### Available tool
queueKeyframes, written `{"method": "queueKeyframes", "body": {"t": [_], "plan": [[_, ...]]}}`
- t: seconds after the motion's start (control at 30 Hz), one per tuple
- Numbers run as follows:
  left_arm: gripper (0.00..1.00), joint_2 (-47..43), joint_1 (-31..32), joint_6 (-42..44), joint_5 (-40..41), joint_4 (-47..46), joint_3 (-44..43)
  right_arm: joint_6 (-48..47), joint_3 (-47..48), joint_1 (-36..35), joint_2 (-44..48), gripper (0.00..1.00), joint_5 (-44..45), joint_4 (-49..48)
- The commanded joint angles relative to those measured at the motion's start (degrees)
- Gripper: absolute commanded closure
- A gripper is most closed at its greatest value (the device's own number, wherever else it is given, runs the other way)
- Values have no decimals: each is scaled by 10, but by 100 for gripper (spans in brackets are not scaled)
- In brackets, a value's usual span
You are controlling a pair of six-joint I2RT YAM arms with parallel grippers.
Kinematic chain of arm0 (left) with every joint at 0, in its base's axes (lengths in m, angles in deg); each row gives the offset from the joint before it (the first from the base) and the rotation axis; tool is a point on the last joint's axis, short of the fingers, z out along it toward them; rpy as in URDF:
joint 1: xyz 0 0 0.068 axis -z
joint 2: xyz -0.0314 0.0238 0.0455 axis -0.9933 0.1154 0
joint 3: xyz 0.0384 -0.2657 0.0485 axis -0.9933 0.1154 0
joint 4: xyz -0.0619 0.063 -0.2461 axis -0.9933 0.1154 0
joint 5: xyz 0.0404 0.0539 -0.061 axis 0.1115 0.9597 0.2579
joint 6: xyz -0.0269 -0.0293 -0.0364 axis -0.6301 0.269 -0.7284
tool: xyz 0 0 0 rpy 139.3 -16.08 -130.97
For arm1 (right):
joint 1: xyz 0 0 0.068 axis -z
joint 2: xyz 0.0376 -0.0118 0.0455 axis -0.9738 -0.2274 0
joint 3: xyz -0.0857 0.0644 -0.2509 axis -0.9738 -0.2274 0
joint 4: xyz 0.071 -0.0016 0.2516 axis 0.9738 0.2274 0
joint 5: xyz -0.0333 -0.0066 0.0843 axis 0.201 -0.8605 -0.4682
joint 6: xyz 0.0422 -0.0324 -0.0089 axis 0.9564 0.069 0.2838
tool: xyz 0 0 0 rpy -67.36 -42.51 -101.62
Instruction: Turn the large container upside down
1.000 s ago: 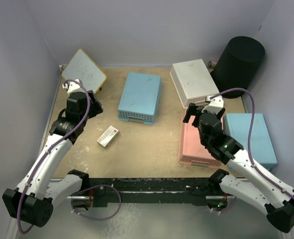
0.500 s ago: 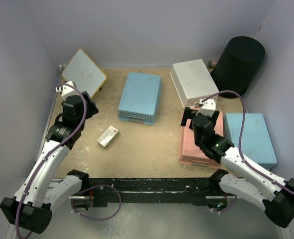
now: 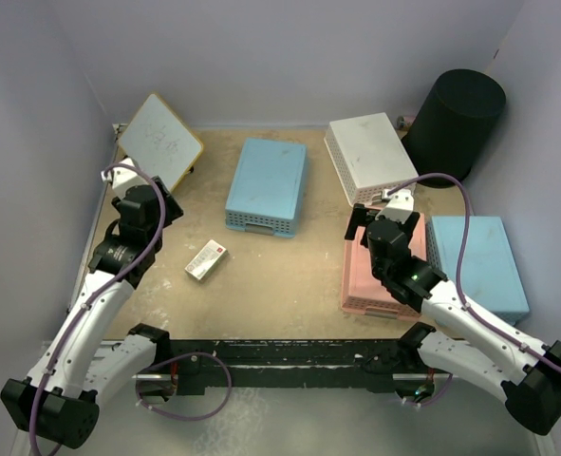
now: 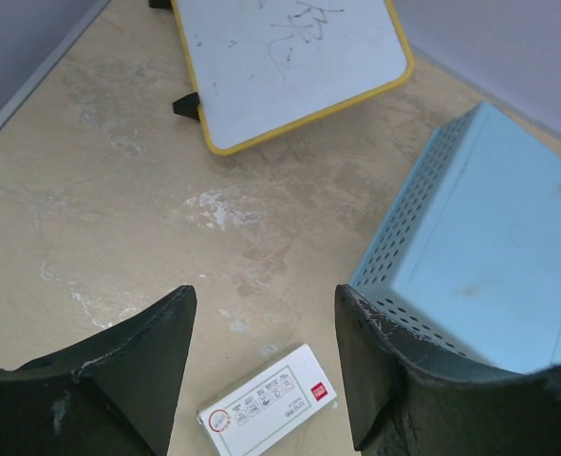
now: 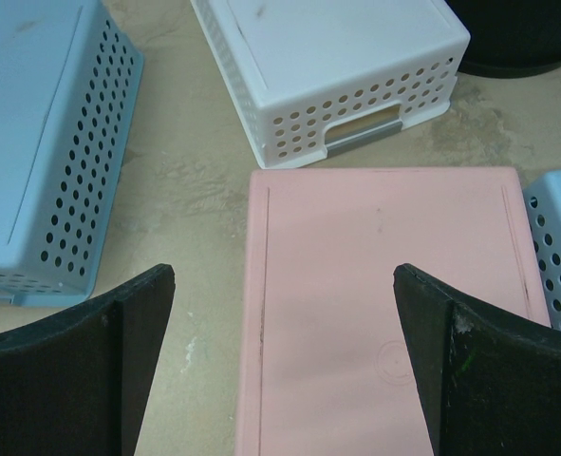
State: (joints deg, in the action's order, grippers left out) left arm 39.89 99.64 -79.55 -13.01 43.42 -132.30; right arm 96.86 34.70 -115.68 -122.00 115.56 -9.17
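Wastebasket [image 3: 456,119] one, baskets [image 3: 267,183] four

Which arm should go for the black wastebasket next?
Right. The black wastebasket stands in the far right corner; the right gripper, open over the pink basket, is nearer. The left gripper is open at the far left, by the whiteboard.

Left gripper [image 4: 261,296] lies farther left and nearer its base than one second earlier; right gripper [image 5: 282,277] is drawn slightly back.
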Motion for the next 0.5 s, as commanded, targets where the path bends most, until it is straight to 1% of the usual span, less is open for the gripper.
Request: {"method": "queueKeyframes", "body": {"t": [0.0, 0.23, 0.47], "plan": [[42, -9, 0, -32, 81, -24, 17, 12, 18, 0, 9, 0, 29, -13], [43, -7, 0, -40, 154, -13, 22, 20, 17, 1, 6, 0, 33, -10], [43, -24, 0, -6, 115, -20, 28, 24, 19, 1, 5, 0, 34, -8]]}}
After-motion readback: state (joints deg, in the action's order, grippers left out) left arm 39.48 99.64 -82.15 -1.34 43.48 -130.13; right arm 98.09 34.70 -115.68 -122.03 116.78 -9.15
